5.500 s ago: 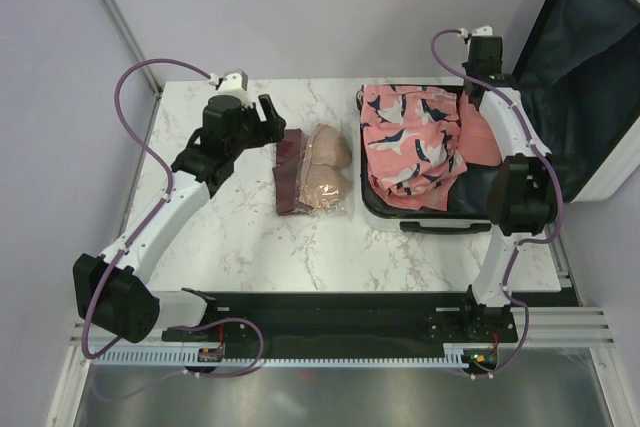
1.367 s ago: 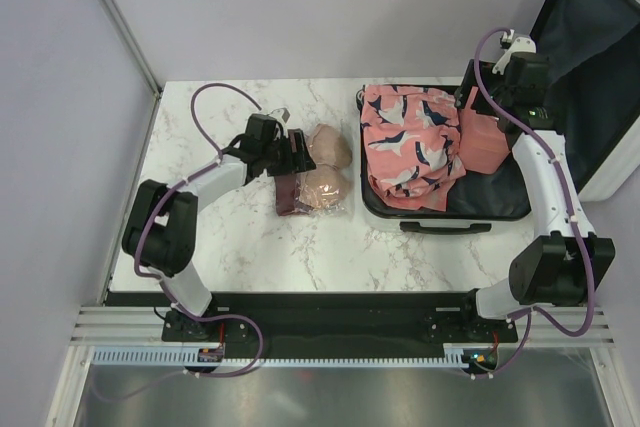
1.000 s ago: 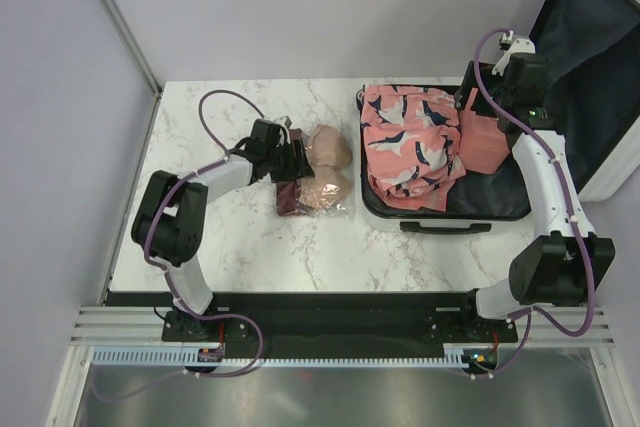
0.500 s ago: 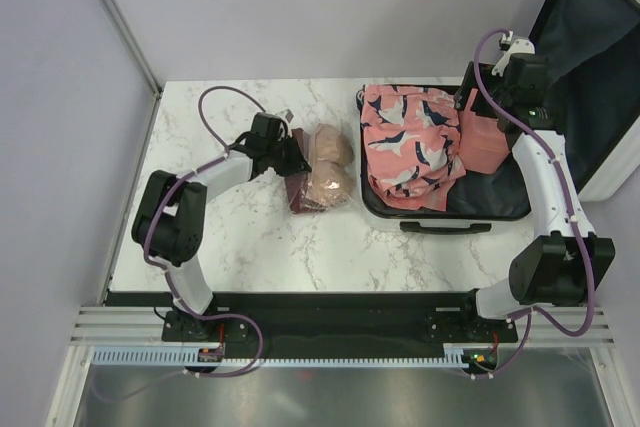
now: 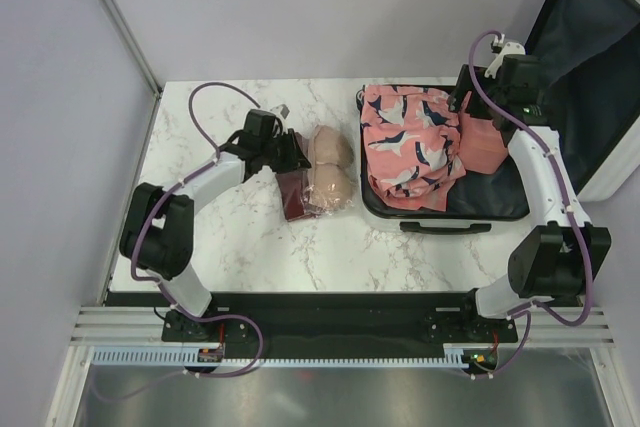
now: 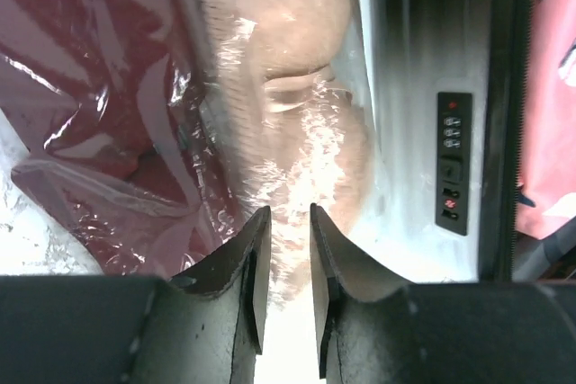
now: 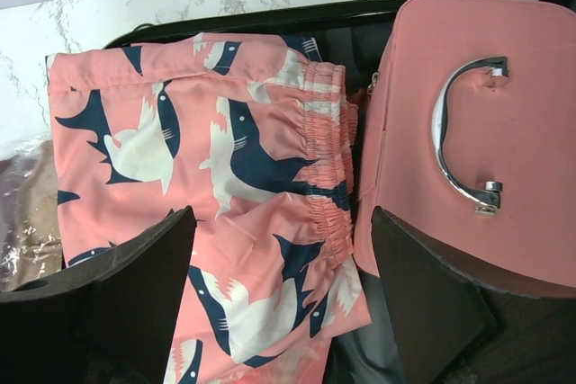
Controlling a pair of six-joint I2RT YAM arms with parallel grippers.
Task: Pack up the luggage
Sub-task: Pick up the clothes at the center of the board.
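From above, the luggage (image 5: 445, 214) lies open on the counter (image 5: 250, 237) beneath the right end effector (image 5: 470, 105), its dark-lined lid raised behind. Inside lie pink patterned shorts (image 5: 412, 147) and a pink case (image 5: 483, 147). The left end effector (image 5: 290, 155) meets a clear bag (image 5: 320, 182) of beige and maroon cloth.

Left wrist: its fingers stand nearly together with a slim gap, tips at the bag; whether they pinch the film I cannot tell. Right of them, the luggage's silver-grey wall carries a combination lock (image 6: 454, 164).

Right wrist: the fingers are spread wide, gripping nothing, with the shorts under the left one and the case's silver handle (image 7: 445, 137) under the right
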